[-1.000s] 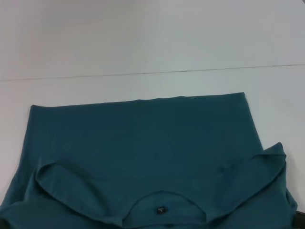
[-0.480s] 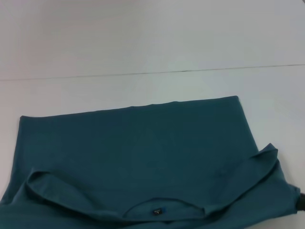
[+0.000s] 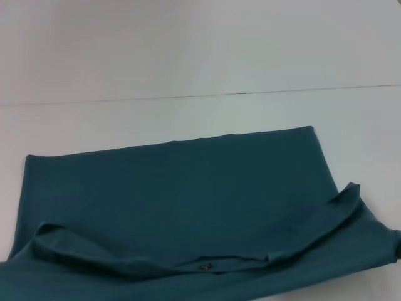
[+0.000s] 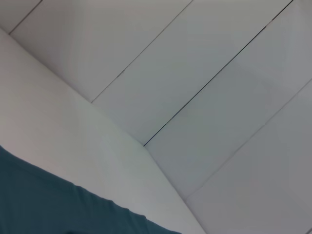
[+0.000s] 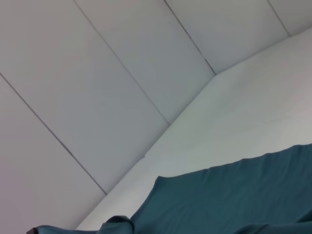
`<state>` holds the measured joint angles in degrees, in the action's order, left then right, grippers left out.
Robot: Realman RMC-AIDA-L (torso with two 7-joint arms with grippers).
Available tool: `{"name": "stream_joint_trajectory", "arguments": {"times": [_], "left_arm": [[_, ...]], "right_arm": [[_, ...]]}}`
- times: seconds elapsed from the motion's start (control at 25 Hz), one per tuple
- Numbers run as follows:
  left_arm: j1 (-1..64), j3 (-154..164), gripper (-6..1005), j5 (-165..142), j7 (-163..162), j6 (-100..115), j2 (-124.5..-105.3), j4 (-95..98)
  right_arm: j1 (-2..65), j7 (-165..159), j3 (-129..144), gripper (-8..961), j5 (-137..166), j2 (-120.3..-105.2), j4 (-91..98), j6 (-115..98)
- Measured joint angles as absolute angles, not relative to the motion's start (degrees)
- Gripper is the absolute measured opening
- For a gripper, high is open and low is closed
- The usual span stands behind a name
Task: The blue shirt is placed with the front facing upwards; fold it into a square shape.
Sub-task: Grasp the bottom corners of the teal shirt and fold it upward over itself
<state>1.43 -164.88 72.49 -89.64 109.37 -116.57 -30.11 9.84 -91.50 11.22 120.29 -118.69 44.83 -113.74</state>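
Observation:
The blue shirt lies spread on the white table. Its far hem is a straight edge. The near part is lifted off the table and curls over toward the far side. The neckline shows as a thin line with a small black label in it. A sleeve corner sticks up at the right. A strip of the shirt shows in the left wrist view. More of the same teal cloth shows in the right wrist view. The right gripper's dark tip shows at the right edge of the head view.
A thin dark seam crosses the white table beyond the shirt. Bare table surface lies to the right of the far hem. Pale panelled wall fills most of both wrist views.
The shirt's far hem slid toward me and to the left. The near part rose, and the open neckline curve flattened into a thin line. The right sleeve corner lifted higher.

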Motion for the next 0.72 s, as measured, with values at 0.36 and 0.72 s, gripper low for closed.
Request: {"name": "stream_joint_trajectory", "arguments": {"times": [0.36,0.72], "left_arm": [[1.5,-164.9,43,75.7,-90.3,109.3,-116.32,-30.1],[1.0,-164.9,43,76.3,-89.8,109.9,-116.11,-30.1]], "right_arm": [[9.6,-91.7,10.2,45,118.7,-118.64,44.6,-113.7],[8.0,-91.7,10.4,40,116.9,-118.62,44.5,-113.9]]}}
